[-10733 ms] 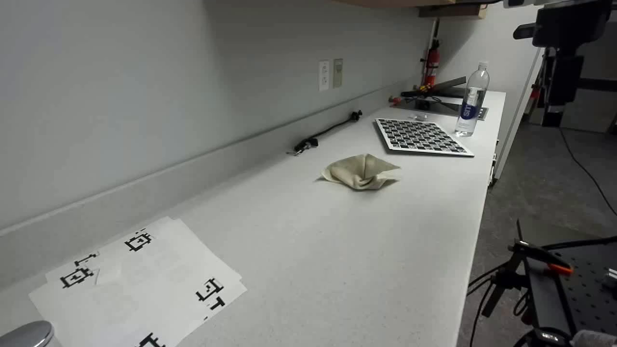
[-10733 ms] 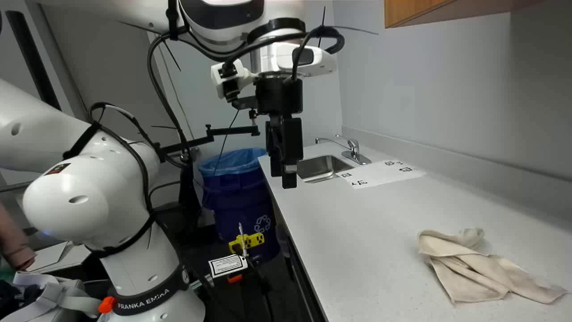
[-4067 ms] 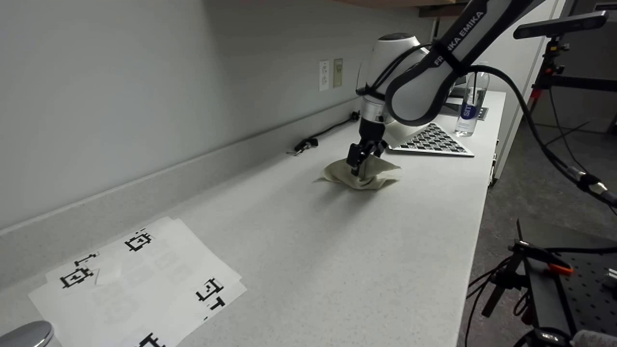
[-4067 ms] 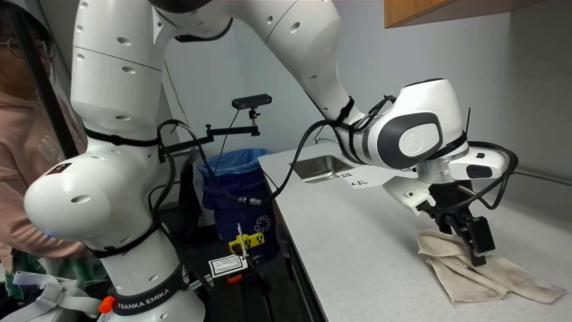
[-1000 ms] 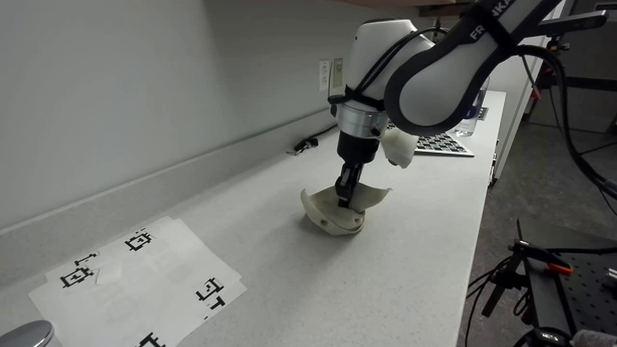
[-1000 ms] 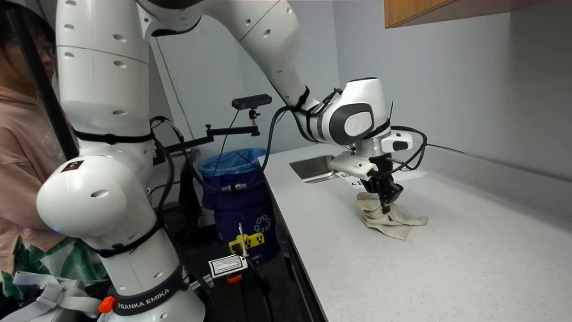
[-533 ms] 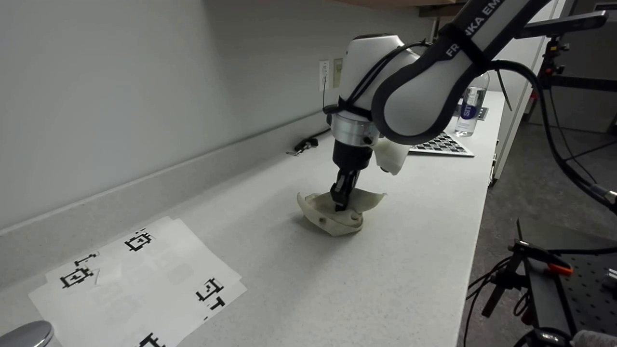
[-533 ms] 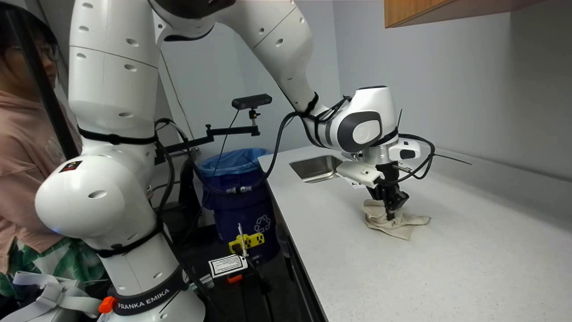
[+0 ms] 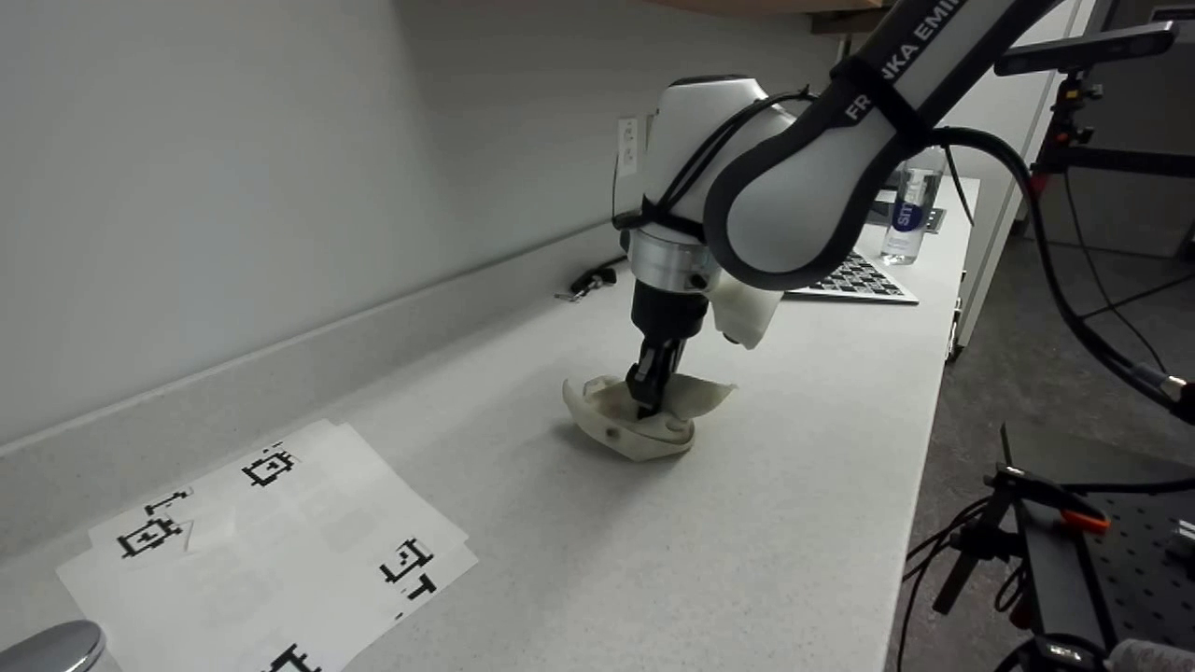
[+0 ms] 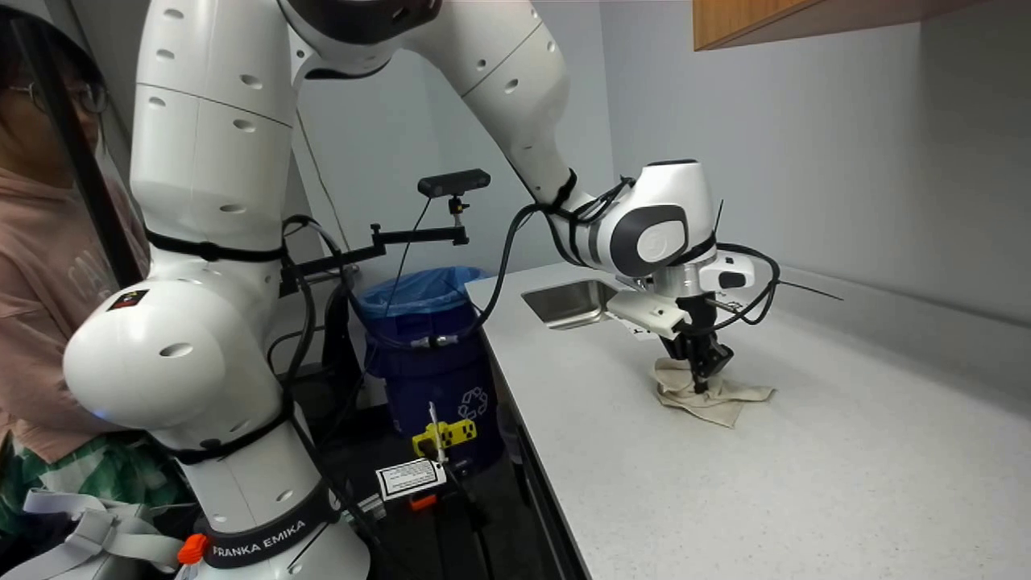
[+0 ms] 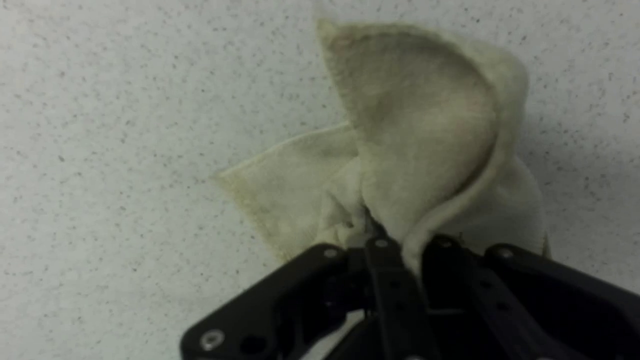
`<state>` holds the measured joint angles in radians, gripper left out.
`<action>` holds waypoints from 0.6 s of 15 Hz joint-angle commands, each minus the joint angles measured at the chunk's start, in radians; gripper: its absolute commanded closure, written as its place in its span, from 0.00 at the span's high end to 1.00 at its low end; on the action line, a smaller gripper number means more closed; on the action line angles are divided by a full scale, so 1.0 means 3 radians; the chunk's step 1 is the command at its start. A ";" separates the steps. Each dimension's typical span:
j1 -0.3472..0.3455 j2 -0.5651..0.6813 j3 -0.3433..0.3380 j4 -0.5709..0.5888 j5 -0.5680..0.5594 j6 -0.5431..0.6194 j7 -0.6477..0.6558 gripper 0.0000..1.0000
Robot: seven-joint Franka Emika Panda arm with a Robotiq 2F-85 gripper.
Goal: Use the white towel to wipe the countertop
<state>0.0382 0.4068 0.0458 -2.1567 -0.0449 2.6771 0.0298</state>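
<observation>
one end effector (image 11: 412, 246) clenched on one towel (image 11: 425, 135), one countertop (image 10: 765, 491) beneath, one bottle (image 9: 906, 217) upright

My arm (image 9: 794, 224) hides part of the far checkerboard (image 9: 859, 280); person (image 10: 48, 338) cut off at left; pinched bit of towel (image 11: 430, 115) buried in gripper (image 11: 412, 250), I think.

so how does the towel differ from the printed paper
The towel is bunched; the printed paper lies flat. The towel is beige, while the printed paper is white with black markings. The gripper pinches the towel, not the printed paper. Both rest on the countertop.
</observation>
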 commanded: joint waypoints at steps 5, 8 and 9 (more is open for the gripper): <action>-0.0139 0.0115 -0.0202 0.0019 0.0097 0.0038 0.0049 0.02; -0.0199 0.0081 -0.0383 -0.0058 0.0037 0.0111 0.0120 0.02; -0.0224 0.0075 -0.0444 -0.0075 0.0036 0.0127 0.0146 0.02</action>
<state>-0.0039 0.4107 -0.0446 -2.1577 -0.0300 2.6834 0.0495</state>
